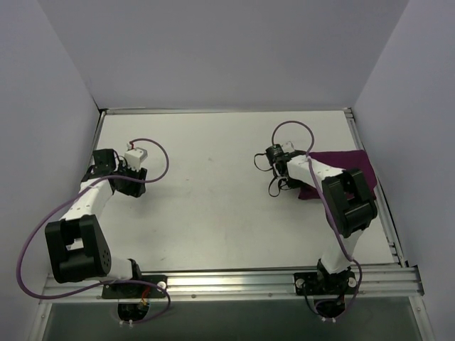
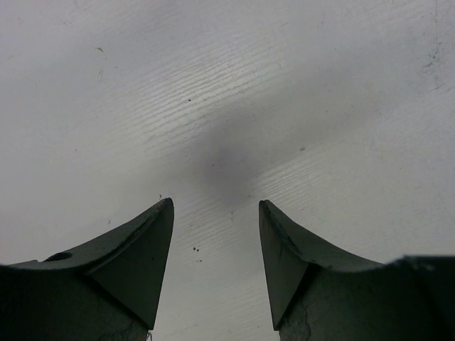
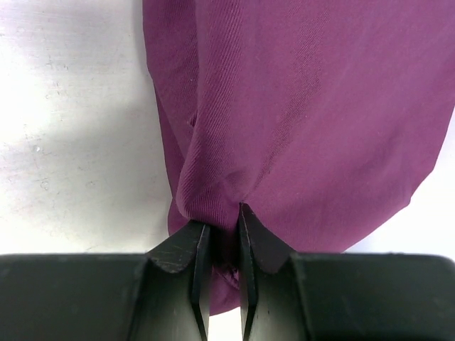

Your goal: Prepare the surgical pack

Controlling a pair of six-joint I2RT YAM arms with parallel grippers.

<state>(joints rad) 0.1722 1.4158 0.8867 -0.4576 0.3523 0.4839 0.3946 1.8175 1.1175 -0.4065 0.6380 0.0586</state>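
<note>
The white table (image 1: 213,206) is the big thing here, and the purple cloth (image 1: 352,165) lies mostly flat at its far right side, close by the rail (image 1: 387,213). That is what worries me: it is gathered only where it is gripped, so a pull from one pinched spot may drag the whole cloth along instead of opening it, or tug it off toward that edge. The right arm (image 1: 341,199) reaches over it, and the right gripper (image 3: 222,213) has its jaws nearly closed on a small ridge of fabric on the cloth's side toward the table's middle. In the wrist view the fold runs up from between the fingertips and the rest of the cloth fans away beyond them. The bite looks thin to me, just a pucker, so it could slip free once the arm lifts or hauls. The left gripper (image 2: 215,206) is well apart from all this, over on the left of the table, jaws standing partly open above bare tabletop with nothing between them, so it gives no help in holding the cloth down
</note>
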